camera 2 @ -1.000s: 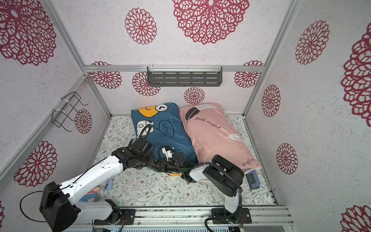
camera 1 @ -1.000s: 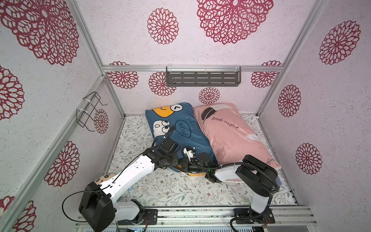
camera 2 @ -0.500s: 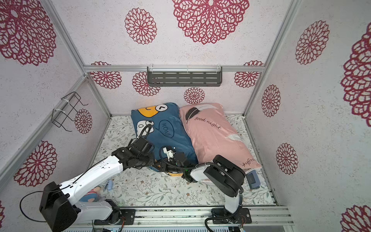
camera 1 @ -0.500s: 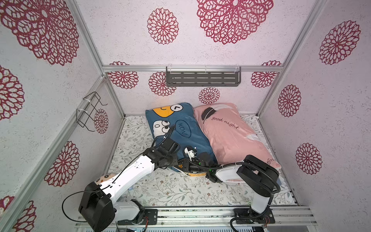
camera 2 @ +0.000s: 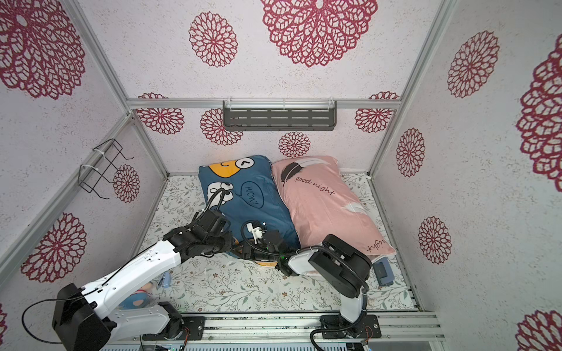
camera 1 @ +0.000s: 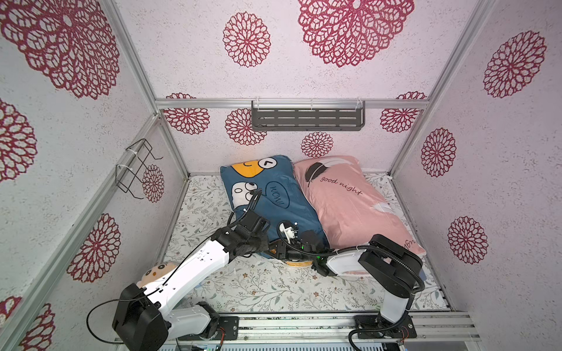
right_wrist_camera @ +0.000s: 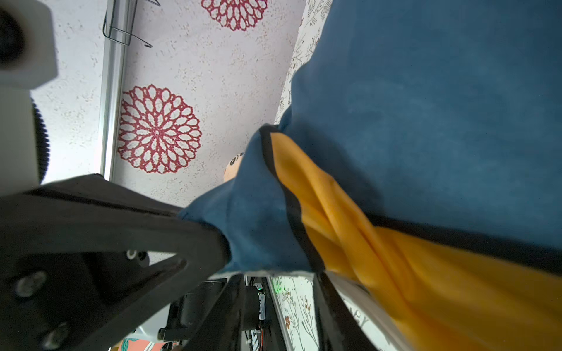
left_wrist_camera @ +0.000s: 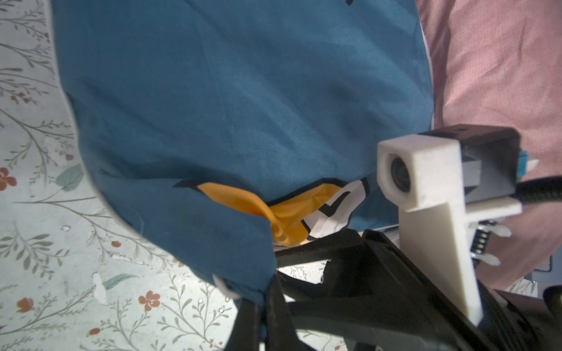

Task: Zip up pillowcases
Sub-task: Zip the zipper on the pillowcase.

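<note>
Blue pillowcase point(camera 1: 282, 209), 1 of 2: left gripper point(left_wrist_camera: 264, 291) clamps its near corner, right gripper point(right_wrist_camera: 279, 304) hold I cannot tell; next I need the zipper pull.

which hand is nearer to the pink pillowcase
Right. The right hand is at the near edge of the blue pillowcase, between the left hand and the pink pillowcase. The left hand pinches the blue one's near corner, on the side away from the pink.
</note>
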### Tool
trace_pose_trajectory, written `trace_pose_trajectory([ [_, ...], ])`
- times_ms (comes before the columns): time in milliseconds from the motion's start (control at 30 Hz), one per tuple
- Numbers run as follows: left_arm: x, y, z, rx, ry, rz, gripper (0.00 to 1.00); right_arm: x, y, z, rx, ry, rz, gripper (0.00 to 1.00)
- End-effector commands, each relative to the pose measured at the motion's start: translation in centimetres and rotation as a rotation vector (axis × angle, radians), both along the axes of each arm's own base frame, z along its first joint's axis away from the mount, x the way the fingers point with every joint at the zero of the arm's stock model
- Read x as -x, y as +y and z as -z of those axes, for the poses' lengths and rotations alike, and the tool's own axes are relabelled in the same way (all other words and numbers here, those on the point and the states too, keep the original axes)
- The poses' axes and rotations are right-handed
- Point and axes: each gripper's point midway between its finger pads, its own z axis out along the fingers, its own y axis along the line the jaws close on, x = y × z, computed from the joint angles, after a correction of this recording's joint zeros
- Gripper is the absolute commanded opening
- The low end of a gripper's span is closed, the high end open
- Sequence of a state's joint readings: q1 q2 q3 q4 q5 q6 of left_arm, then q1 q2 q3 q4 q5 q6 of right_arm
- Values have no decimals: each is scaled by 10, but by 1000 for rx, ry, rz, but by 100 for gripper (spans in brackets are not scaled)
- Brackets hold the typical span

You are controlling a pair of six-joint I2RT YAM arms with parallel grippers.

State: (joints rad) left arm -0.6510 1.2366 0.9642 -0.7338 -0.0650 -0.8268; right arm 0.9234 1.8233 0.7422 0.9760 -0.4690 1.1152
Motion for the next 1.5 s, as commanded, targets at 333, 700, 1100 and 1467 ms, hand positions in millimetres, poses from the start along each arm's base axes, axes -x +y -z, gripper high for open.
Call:
trace_pose_trajectory([
  [333, -3, 5, -4, 138, -33, -65, 0, -4, 9, -46, -137, -94, -16, 38],
  [700, -7, 13, -11, 191, -61, -114, 0, -2, 10, -31, -110, -70, -19, 38],
  [1100, -10, 10, -13, 211, -65, -118, 0, -5, 14, -31, -112, -72, -10, 41],
  [1467, -10, 5, -14, 263, -68, -118, 0, -10, 19, -38, -153, -91, -2, 43],
])
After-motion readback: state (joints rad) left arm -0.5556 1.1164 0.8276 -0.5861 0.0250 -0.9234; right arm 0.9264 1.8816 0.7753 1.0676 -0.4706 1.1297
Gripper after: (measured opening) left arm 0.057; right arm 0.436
